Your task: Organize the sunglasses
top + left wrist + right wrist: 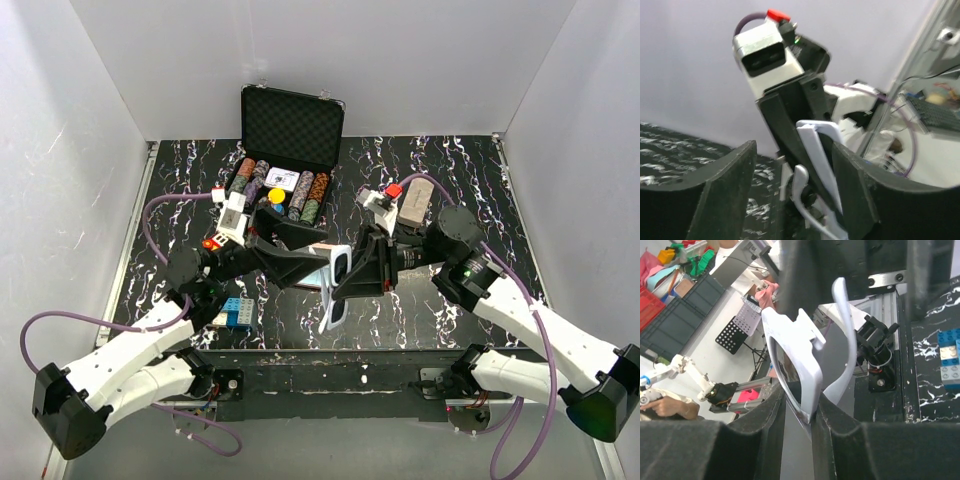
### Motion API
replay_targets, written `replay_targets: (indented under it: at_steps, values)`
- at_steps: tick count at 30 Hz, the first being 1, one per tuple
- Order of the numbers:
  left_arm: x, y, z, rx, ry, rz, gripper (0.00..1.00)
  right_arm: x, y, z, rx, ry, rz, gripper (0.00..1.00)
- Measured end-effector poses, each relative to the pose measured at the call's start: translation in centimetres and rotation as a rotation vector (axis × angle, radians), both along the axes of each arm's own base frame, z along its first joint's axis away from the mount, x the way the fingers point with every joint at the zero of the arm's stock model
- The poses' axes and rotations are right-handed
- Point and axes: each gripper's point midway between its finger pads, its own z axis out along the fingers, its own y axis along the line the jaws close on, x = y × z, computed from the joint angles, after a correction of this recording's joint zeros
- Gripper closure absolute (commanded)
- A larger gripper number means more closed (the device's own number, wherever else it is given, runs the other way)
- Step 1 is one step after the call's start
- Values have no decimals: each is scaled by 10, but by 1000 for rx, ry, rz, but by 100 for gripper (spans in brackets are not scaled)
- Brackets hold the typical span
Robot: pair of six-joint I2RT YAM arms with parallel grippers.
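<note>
- One pair of white sunglasses (338,285) is seen, pinched between the closed fingers of the right gripper (800,412).
- One left gripper (792,175) is spread wide, with nothing gripped.

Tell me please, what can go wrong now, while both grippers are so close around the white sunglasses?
1. The right gripper pinches the white sunglasses only at the frame's edge, above the table, so they may slip and fall.
2. The left gripper is open around them. Closing on the unfolded temple could bend it.
3. The two grippers are very close and may collide.
</note>
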Motion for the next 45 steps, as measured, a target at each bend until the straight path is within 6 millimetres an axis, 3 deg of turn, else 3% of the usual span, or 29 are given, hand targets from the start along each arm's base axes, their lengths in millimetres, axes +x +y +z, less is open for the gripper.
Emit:
replay_targets:
  at_steps: [3,10,18,22,28,30,34,37,41,45]
  values:
    - [7,-4,-9,43,50,16,2,8,4,-2,-49,4,-40,85]
    - [33,5,-32,128,225,175,2,33,4,-10,-185,-65,-211,85]
    - [72,53,-67,261,504,545,2,61,-7,-68,-453,-160,-325,86]
    - [77,73,-109,377,660,669,2,83,-11,-93,-583,-262,-344,87]
    - [82,112,-191,627,953,918,2,129,-1,-134,-807,-395,-304,93]
    - [75,126,-222,735,1042,989,2,144,4,-153,-892,-413,-270,93]
    - [59,144,-258,842,1136,1048,2,172,17,-196,-1060,-438,-193,94]
    - [51,153,-266,855,1164,1071,2,182,25,-229,-1173,-474,-125,94]
    - [47,162,-263,831,1168,1101,2,178,33,-264,-1270,-518,-11,94]
    - [43,170,-261,819,1173,1121,2,172,35,-282,-1323,-567,73,92]
